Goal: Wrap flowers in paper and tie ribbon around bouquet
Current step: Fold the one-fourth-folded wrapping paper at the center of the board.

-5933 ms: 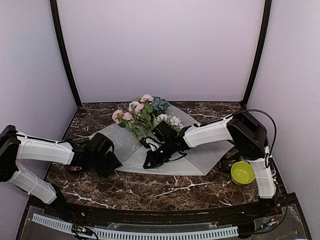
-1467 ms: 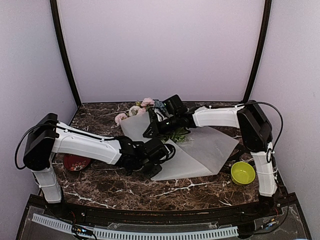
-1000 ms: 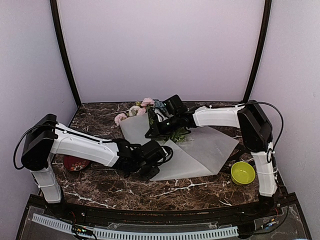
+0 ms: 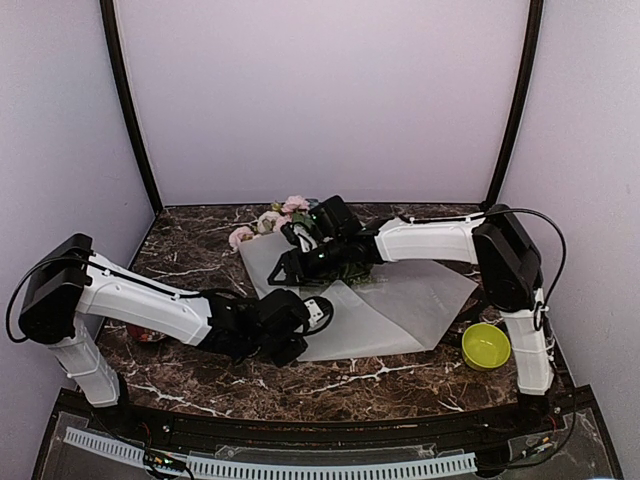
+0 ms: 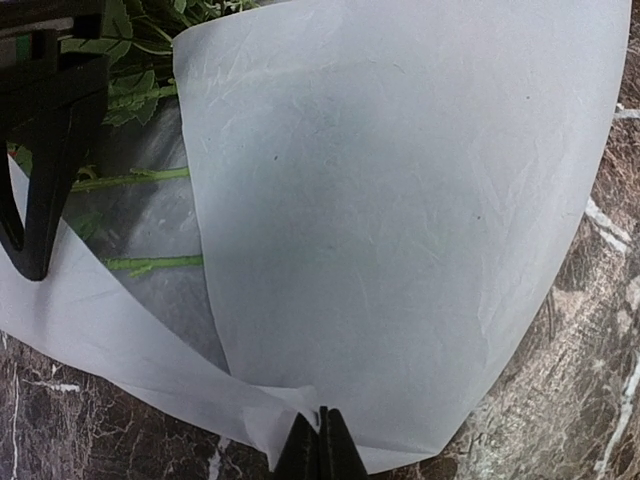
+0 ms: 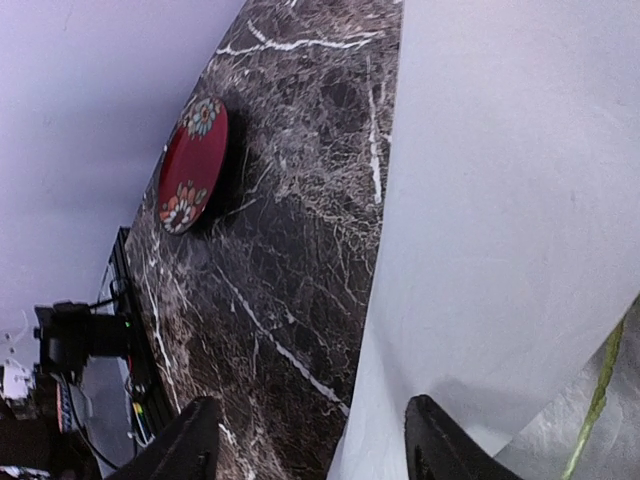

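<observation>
So the left gripper (image 5: pixel 320 445) is pinching its tips tight on the near edge of the paper (image 5: pixel 400 200), right where a flap is curling over the stems (image 5: pixel 140 175). The right gripper (image 6: pixel 315 440) is hanging with its jaws spread wide and nothing in them, sitting over the paper's left edge with the dark table (image 4: pixel 200 375) just past it.

The flowers (image 4: pixel 265 220) are lying on the sheet with the blooms poking out at the far left corner. The stems are running from there toward the near right, going in under the flap. So the long axis is sitting on a diagonal, and the flap is coming across it from the side.

Which arm is nearer? I'm thinking the right one. Its gripper is sitting just beside the stems, on the bloom end of them, while the left one is down at the near corner of the sheet. My guess is the left is doing the pulling over and the right is lining up to pin or catch the edge. The roll is looking barely started to me, no cone yet.
</observation>
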You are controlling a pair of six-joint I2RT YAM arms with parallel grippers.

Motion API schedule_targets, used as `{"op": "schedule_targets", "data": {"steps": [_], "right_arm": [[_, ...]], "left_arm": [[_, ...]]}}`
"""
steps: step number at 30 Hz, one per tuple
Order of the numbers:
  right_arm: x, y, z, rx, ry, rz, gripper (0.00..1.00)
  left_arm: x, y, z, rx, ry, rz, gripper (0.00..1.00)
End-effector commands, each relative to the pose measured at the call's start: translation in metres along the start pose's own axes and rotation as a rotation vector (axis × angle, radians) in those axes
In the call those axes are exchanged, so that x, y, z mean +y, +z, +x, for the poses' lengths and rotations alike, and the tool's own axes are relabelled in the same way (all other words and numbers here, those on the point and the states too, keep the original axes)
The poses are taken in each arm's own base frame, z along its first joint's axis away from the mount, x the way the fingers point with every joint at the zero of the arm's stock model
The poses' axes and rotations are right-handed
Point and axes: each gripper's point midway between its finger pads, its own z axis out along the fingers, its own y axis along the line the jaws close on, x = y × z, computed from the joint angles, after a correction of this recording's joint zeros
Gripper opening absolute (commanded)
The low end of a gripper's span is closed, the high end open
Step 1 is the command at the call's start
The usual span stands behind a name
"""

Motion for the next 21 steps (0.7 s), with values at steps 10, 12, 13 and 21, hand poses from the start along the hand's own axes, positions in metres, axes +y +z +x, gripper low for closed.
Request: {"op": "schedule_targets", "data": {"steps": [10,12,13,21], "right_arm": [[0.005,-0.012,-0.018,-0.07,-0.046,0.004,0.0],[0.005,-0.013,-0.017,-0.069,-0.048,0.003,0.0],[0.005,-0.014,-0.018,-0.072,-0.048,0.004,0.0],[0.01,-0.025,-0.024,-0.104,-0.05,0.018,0.0]], "left_arm": [[0.002,-0.004,-0.001,-0.014,0.01,-0.014,0.0],[0.003,-0.006,-0.002,-0.024,0.005,-0.015,0.0],[0.003,-0.007,-0.002,-0.027,0.004,-0.015,0.0],[0.006,-0.012,0.008,-0.086,-0.009,-0.016,0.0]]}}
